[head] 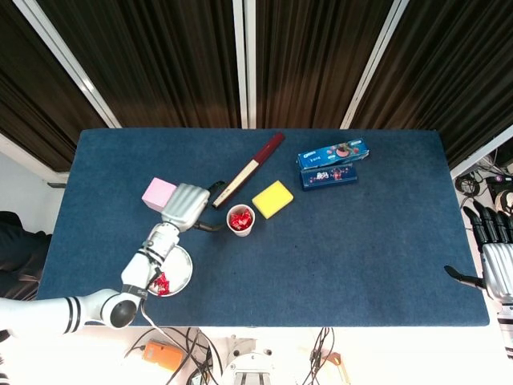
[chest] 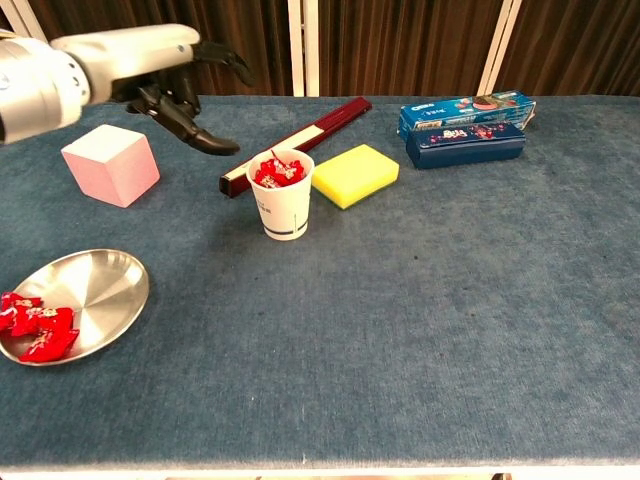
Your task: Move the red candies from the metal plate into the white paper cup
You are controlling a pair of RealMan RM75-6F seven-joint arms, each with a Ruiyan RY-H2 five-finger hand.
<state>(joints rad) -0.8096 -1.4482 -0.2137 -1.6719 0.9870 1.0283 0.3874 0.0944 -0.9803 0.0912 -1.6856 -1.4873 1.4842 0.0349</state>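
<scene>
The white paper cup [chest: 282,204] [head: 240,219] stands mid-table with several red candies [chest: 278,171] heaped in its mouth. A metal plate [chest: 85,298] [head: 180,273] lies near the front left edge, and a few red candies [chest: 35,328] [head: 163,284] lie on its left side. My left hand [chest: 178,95] [head: 184,207] hovers to the left of the cup, fingers spread, holding nothing. My right hand [head: 495,257] rests off the table's right edge, fingers spread and empty.
A pink cube [chest: 110,165] sits left of the cup, partly under my left hand in the head view. A dark red stick [chest: 300,140], a yellow sponge [chest: 354,175] and two blue cookie boxes [chest: 462,125] lie behind and right of the cup.
</scene>
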